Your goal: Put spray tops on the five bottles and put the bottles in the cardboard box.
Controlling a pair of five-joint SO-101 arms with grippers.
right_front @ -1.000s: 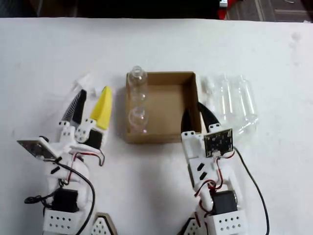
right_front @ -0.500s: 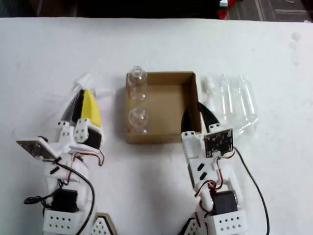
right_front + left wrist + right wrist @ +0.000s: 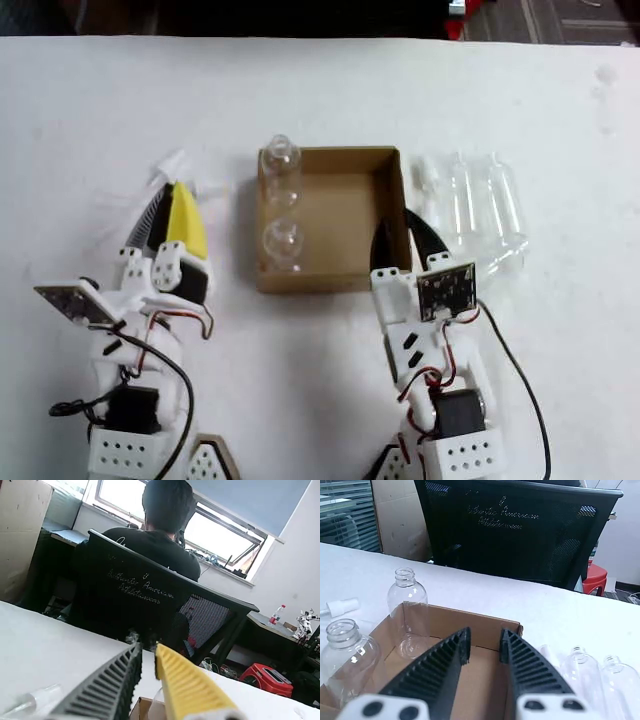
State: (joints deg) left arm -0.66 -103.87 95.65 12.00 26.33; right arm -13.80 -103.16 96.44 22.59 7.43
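Since two bottles (image 3: 282,240) stand upright against the left wall of the cardboard box (image 3: 330,152) with bare necks, the main risk is capping them in place: pressing a top down on a light, unsupported bottle could tip it or shove it along the wall. Three more bottles (image 3: 480,205) lie on their sides just right of the box, also uncapped. They're round, so a nudge from a finger would likely roll them off along the table (image 3: 320,90). The spray tops (image 3: 175,165) lie left of the box, just past the tips of the left gripper (image 3: 172,195). Its fingers are nearly together with nothing visible between them, so I judge it's holding nothing. The tops are small and clear, easy to push away or pinch skewed, and a skewed top won't seat on a neck. One more small piece, possibly a top (image 3: 425,175), lies right of the box beside the lying bottles. The right gripper (image 3: 395,225) hangs over the box's right wall, fingers slightly apart and empty. If it drops there, it could catch the wall, drag the box and topple both standing bottles.
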